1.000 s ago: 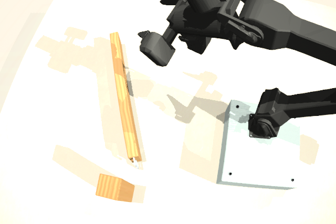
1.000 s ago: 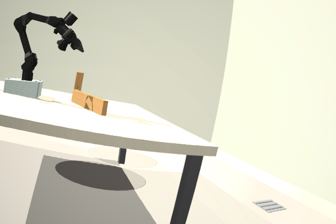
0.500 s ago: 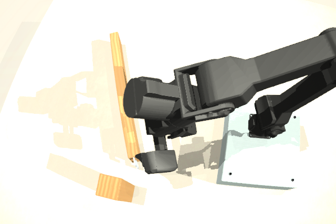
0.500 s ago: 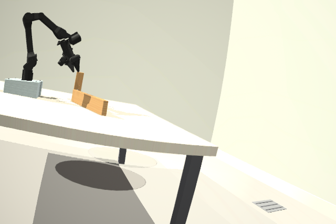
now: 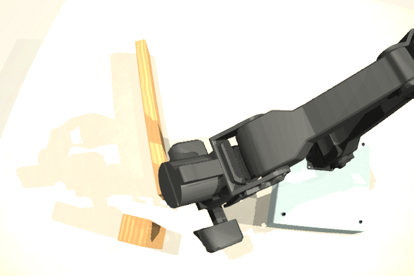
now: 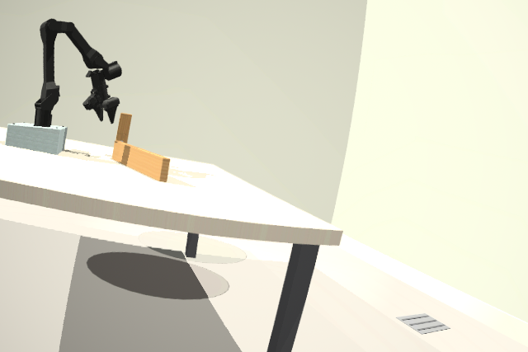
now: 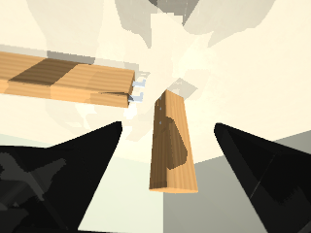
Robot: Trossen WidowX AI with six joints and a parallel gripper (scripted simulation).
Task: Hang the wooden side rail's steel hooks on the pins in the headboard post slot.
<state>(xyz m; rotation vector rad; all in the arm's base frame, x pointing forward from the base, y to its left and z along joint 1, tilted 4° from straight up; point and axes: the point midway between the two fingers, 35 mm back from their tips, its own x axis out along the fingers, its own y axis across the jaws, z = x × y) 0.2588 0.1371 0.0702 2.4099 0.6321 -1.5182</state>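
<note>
The wooden side rail (image 5: 143, 82) (image 6: 147, 162) (image 7: 104, 83) stands on its long narrow edge on the table. Two pale steel hooks (image 7: 140, 83) (image 7: 138, 98) stick out of its near end, short of the post and not touching it. The headboard post (image 5: 132, 229) (image 6: 124, 126) (image 7: 189, 170) stands upright beside that end. Small light spots show on its shaded face in the wrist view; slot and pins are hard to make out. My gripper (image 6: 106, 121) (image 7: 167, 125) is open and empty, above the table near the post. The top view hides the fingertips and the hooks behind the arm.
The pale blue-grey base block (image 5: 321, 209) (image 6: 34, 138) stands on the arm's side of the table. The arm (image 5: 281, 139) (image 6: 81, 39) reaches over from it and covers the rail's hook end in the top view. The table edge (image 6: 170, 221) shows in the exterior view.
</note>
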